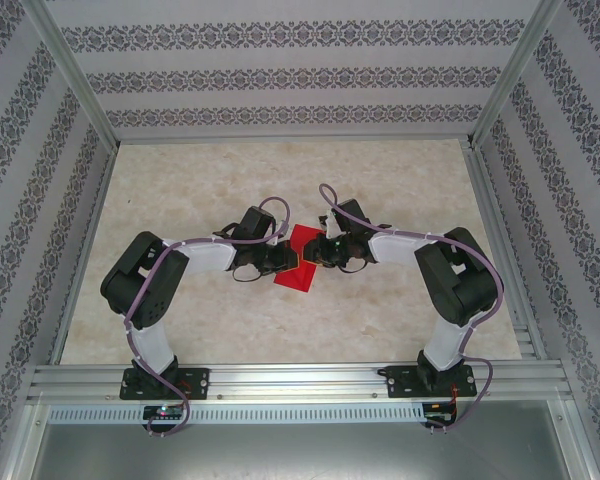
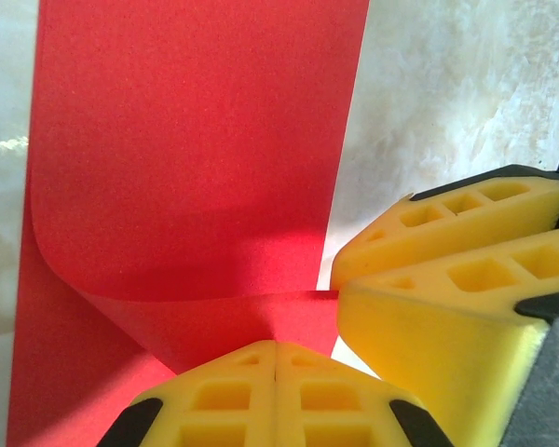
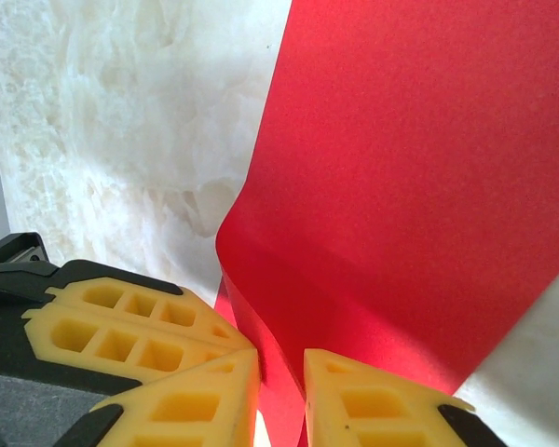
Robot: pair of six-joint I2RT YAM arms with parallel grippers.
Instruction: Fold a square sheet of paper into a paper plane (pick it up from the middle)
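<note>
The square sheet of paper is bright red and lies mid-table between both arms. My left gripper comes in from the left. In the left wrist view that gripper is shut on a lifted edge of the paper, which curls up off the table to its fingertips. My right gripper comes in from the right. In the right wrist view it stands open by a narrow gap, with a raised curl of the paper running between its fingers. The two grippers sit almost against each other.
The marbled beige table is walled by patterned panels on three sides. An aluminium rail with the arm bases runs along the near edge. The right arm's yellow fingers crowd the left wrist view.
</note>
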